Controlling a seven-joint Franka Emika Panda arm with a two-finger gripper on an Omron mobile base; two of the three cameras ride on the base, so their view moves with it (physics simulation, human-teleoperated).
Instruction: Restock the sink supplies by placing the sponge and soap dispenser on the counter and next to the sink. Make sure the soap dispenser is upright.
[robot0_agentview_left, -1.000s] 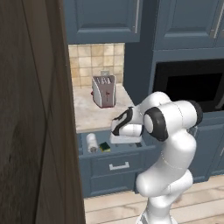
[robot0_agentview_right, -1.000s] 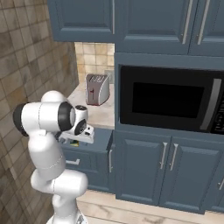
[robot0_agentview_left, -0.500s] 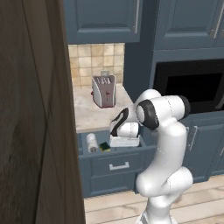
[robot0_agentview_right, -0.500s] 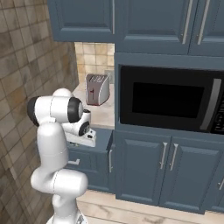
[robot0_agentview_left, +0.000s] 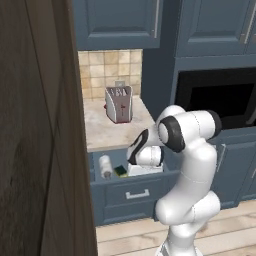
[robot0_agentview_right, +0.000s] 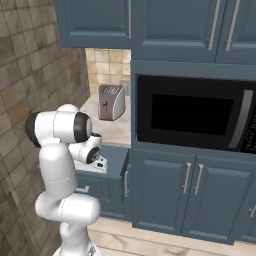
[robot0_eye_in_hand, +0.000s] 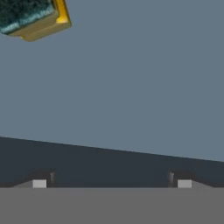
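I see the gripper, jaws spread wide and empty, hanging over the open drawer. The sponge and dispenser lie inside, below the counter.

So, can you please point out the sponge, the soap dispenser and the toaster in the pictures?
sponge (robot0_eye_in_hand: 33, 17): hand view, on its dark green scouring layer.
soap dispenser (robot0_agentview_left: 105, 166): left base view, on the pale body, lying in the open drawer.
toaster (robot0_agentview_left: 118, 104): left base view, on its front face.
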